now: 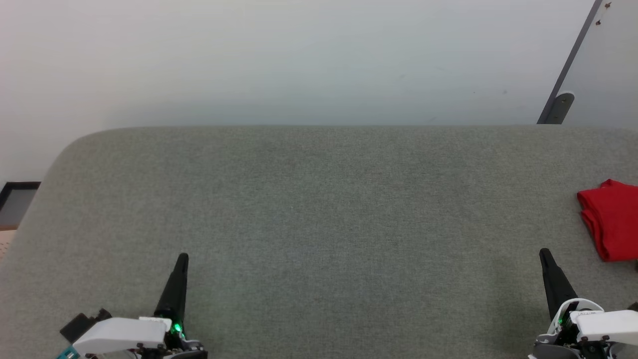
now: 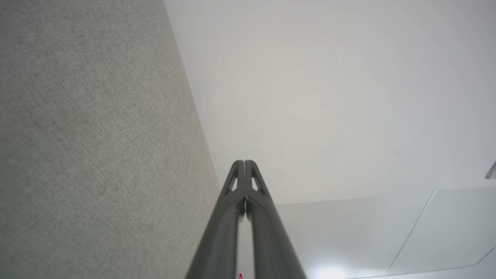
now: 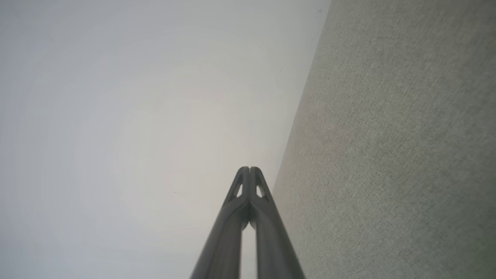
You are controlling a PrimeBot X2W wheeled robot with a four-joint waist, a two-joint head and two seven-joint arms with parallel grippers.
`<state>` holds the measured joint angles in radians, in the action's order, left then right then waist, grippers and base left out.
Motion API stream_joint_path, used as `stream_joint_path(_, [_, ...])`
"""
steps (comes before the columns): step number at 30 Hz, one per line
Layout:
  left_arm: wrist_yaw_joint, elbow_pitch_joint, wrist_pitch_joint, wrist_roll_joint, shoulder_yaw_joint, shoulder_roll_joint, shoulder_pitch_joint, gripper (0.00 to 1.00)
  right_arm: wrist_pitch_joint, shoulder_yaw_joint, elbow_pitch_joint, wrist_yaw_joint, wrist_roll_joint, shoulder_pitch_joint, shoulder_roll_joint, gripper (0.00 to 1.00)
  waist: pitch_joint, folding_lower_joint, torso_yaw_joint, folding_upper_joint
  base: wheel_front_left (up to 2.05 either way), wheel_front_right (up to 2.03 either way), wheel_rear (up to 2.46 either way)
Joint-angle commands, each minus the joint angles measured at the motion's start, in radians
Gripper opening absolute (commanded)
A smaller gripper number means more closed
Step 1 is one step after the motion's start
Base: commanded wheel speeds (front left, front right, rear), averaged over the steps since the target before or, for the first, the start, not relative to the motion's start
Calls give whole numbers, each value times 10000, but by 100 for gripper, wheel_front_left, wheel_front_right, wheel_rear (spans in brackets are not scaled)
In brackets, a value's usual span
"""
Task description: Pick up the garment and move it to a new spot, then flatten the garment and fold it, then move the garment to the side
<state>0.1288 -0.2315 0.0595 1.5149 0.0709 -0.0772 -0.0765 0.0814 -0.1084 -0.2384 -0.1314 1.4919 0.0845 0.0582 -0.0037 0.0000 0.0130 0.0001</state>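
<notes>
The garment (image 1: 612,218) lies folded into a compact bright red bundle at the far right of the grey fabric table (image 1: 319,209), cut off by the head view's edge. My left gripper (image 1: 182,257) rests at the lower left over the table, shut and holding nothing. At the lower right, my right gripper (image 1: 544,252) is also shut and bare, a short way in front and left of the garment. In the left wrist view the fingertips of the gripper (image 2: 244,162) meet; the right wrist view shows that gripper (image 3: 249,168) pressed together too.
A pale wall rises behind the table's far edge. A grey metal strut with a bracket (image 1: 559,107) leans at the upper right. The table's left corner is rounded, with a dark framed thing (image 1: 17,199) on the floor beyond it.
</notes>
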Motion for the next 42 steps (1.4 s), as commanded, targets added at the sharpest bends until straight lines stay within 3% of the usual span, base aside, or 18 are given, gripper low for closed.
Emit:
stream_joint_path(1, [29, -3, 49, 195, 44, 4, -139, 0, 68, -34, 4, 11, 196, 126, -23, 0, 6, 0, -10, -1, 0, 0, 0])
stream_joint_path(18, [34, -146, 375, 1213, 216, 114, -358, 0, 361, -70, -70, 12, 1243, 318, -106, 0, 67, 0, -128, -1, 0, 0, 0])
stream_joint_path(42, [35, -145, 434, 1106, 279, 152, -365, 0, 356, -62, -70, 12, 1228, 266, -102, 0, 68, 0, -130, -1, 0, 0, 0])
